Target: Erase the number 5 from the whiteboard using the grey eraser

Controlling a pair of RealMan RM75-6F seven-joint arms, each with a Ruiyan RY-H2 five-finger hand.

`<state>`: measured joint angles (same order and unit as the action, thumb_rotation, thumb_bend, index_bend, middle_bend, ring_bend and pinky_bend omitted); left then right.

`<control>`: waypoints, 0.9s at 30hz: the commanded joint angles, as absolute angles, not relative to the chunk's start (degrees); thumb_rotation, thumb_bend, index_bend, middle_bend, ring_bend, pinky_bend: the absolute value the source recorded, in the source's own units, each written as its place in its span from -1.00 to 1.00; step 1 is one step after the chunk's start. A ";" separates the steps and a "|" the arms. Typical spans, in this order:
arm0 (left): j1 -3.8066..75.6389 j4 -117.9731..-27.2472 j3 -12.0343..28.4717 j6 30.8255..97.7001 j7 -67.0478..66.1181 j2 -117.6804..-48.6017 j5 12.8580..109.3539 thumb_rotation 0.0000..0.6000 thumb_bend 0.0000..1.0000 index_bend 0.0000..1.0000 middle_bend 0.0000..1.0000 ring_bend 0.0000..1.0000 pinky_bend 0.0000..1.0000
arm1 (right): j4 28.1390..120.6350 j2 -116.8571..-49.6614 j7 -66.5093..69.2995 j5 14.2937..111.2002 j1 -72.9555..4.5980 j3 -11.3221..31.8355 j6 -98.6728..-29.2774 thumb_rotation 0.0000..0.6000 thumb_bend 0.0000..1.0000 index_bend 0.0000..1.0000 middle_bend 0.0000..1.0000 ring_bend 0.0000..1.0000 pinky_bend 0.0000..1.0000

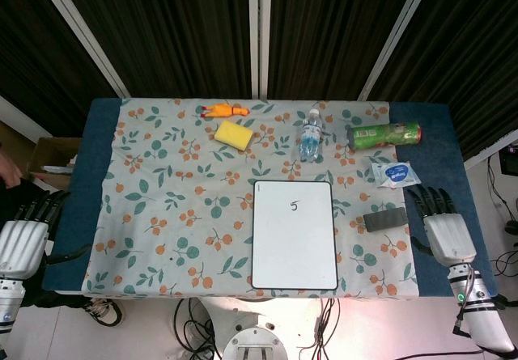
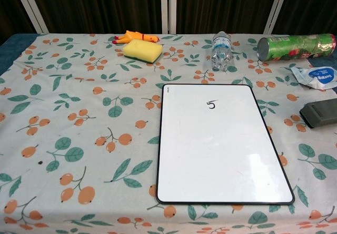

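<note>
A white whiteboard [image 1: 295, 247] [image 2: 221, 155] with a black rim lies at the table's front middle, with a black number 5 [image 1: 295, 206] [image 2: 211, 104] written near its far edge. Just right of the board lies the grey eraser [image 1: 384, 219] [image 2: 319, 113]. My right hand [image 1: 441, 226] hovers over the table's right blue edge, a short way right of the eraser, fingers spread and holding nothing. At the left, off the table's edge, my left hand [image 1: 23, 239] is also spread and holds nothing. Neither hand shows in the chest view.
Along the far side lie an orange rubber chicken [image 1: 224, 111], a yellow sponge [image 1: 233, 134], a water bottle [image 1: 311, 136], a green can on its side [image 1: 384, 135] and a wipes packet [image 1: 396, 173]. A cardboard box [image 1: 50, 159] sits left of the table.
</note>
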<state>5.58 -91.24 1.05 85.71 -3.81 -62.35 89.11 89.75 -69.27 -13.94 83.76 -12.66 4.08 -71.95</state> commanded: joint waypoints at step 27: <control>5.28 -89.46 0.80 85.61 -2.31 -63.11 88.65 -0.46 -1.00 -0.78 -0.73 -0.82 -0.67 | 79.48 -81.76 -20.58 75.17 -22.05 4.06 -59.77 1.00 -0.62 -0.85 -0.79 -0.94 -1.00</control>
